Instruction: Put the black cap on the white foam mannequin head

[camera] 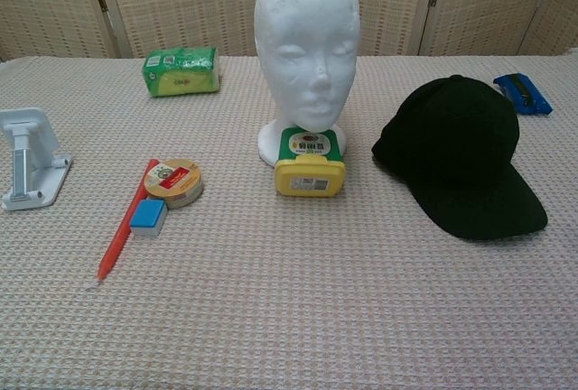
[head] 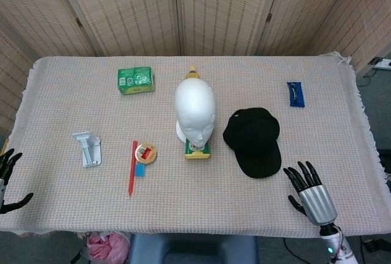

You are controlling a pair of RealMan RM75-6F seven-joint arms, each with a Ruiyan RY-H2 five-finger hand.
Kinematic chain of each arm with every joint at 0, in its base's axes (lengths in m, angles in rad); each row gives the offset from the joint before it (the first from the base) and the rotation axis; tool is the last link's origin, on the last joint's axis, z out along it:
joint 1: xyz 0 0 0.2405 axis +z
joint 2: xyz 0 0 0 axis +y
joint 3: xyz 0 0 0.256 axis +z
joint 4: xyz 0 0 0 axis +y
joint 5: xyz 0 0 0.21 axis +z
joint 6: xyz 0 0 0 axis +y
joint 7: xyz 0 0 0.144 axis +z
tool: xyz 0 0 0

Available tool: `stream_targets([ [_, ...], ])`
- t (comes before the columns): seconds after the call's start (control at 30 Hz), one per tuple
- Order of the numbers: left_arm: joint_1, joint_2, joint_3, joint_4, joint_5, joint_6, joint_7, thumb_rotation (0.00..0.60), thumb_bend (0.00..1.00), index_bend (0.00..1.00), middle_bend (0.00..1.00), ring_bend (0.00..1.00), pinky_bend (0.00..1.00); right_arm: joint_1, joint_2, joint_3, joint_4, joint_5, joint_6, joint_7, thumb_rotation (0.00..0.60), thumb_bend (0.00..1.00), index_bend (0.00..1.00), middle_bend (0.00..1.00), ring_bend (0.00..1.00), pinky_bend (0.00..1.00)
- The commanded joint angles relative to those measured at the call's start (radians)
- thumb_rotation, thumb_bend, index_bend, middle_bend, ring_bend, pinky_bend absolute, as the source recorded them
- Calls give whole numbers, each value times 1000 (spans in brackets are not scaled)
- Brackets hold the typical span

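We see the black cap (head: 253,141) lying flat on the worktop (head: 73,93), brim toward us, just right of the white foam mannequin head (head: 195,111), which stands upright and bare. A yellow-green container (camera: 310,162) sits against the head's base. Further left lie a tape roll (camera: 173,181), blue eraser (camera: 147,217) and red pen (camera: 122,225). Only the head view shows our right hand (head: 310,195), fingers spread and empty, near the brim, and the left hand (head: 7,178) at the edge, fingers apart.

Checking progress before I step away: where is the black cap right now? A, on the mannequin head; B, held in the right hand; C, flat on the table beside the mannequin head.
C: the black cap lies on the tablecloth beside the bare mannequin head, apart from the empty right hand.
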Motion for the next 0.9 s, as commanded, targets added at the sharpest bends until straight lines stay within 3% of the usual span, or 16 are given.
stream_targets([
  [0.03,-1,14,0,-2,4,-6,-23,600,216,0,0,0,146,15,-85,11,92,25,-15,12,600,198,136,205,16,34],
  [0.3,-1,44,-1,2,33,9,-105,600,217,0,0,0,146,52,-212,26,232,52,-29,13,600,211,137,205,23,54],
  [0.9,20,79,8,-5,55,40,-186,600,217,0,0,0,146,123,-376,71,419,137,-71,66,600,261,209,259,64,101],
])
